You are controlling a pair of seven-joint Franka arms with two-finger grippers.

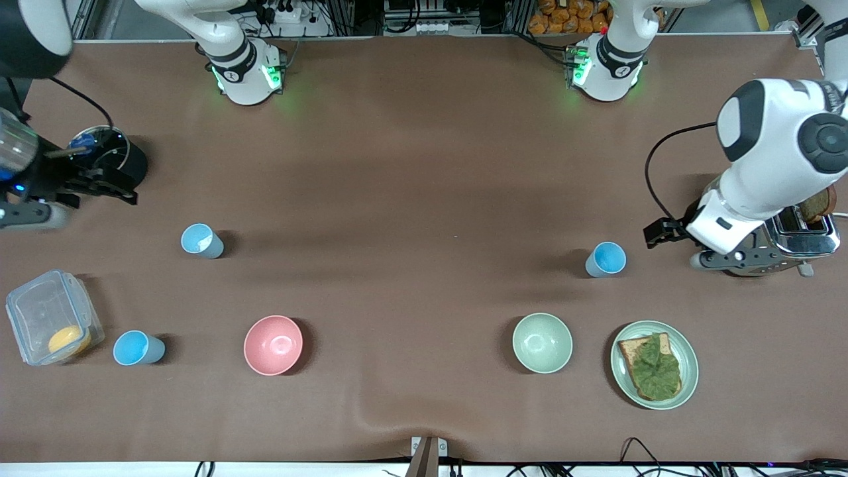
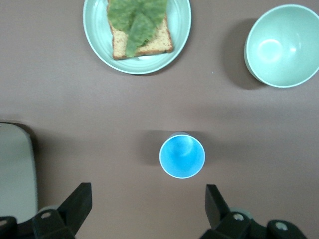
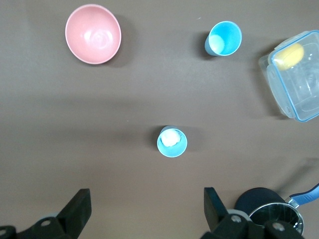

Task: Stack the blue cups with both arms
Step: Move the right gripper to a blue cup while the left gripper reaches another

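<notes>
Three blue cups stand upright and apart on the brown table. One cup (image 1: 605,259) (image 2: 182,155) is at the left arm's end, and my left gripper (image 1: 656,233) (image 2: 147,209) hangs open and empty over the table between it and the toaster. A second cup (image 1: 202,240) (image 3: 172,142) is at the right arm's end. My right gripper (image 1: 112,189) (image 3: 144,211) hangs open and empty over the table beside the black pot, short of that cup. The third cup (image 1: 138,348) (image 3: 224,38) stands nearer the front camera, beside the plastic container.
A pink bowl (image 1: 273,344) and a pale green bowl (image 1: 542,342) sit near the front. A plate with toast and lettuce (image 1: 654,364), a toaster (image 1: 798,232), a clear container (image 1: 53,324) and a black pot (image 1: 109,159) stand toward the table's ends.
</notes>
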